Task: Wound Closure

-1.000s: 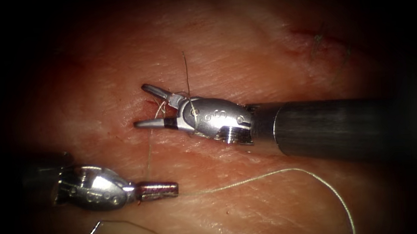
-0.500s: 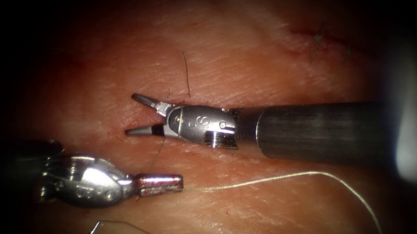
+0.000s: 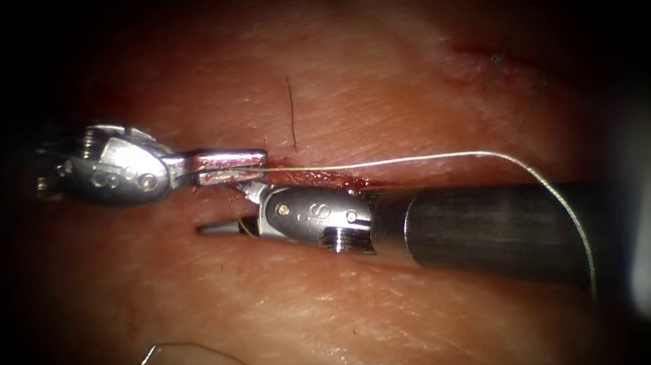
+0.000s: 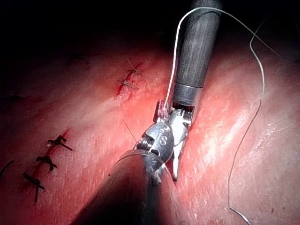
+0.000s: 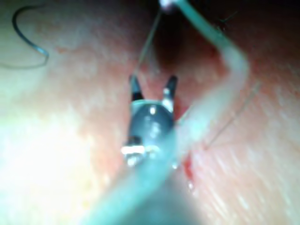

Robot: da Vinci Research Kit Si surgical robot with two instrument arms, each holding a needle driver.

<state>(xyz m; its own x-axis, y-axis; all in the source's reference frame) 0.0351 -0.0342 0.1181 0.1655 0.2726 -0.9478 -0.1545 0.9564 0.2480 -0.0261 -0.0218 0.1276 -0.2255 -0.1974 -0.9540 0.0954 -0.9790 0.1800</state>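
The needle [image 3: 152, 363] lies free on the tissue [image 3: 380, 89], nearest the viewer and well apart from both tools; the right wrist view shows its curve [image 5: 28, 40] more fully than the endoscope does. Beyond it, the right tool [image 3: 230, 209] has its jaws spread wide and holds nothing, its prongs plain in its own wrist view [image 5: 152, 86]. Just past it, the left tool [image 3: 230, 166] has moved up from below and clamps the thread [image 3: 414, 158], which runs rightward over red fluid [image 3: 333, 178]. The left wrist view adds finished stitches [image 4: 47, 161].
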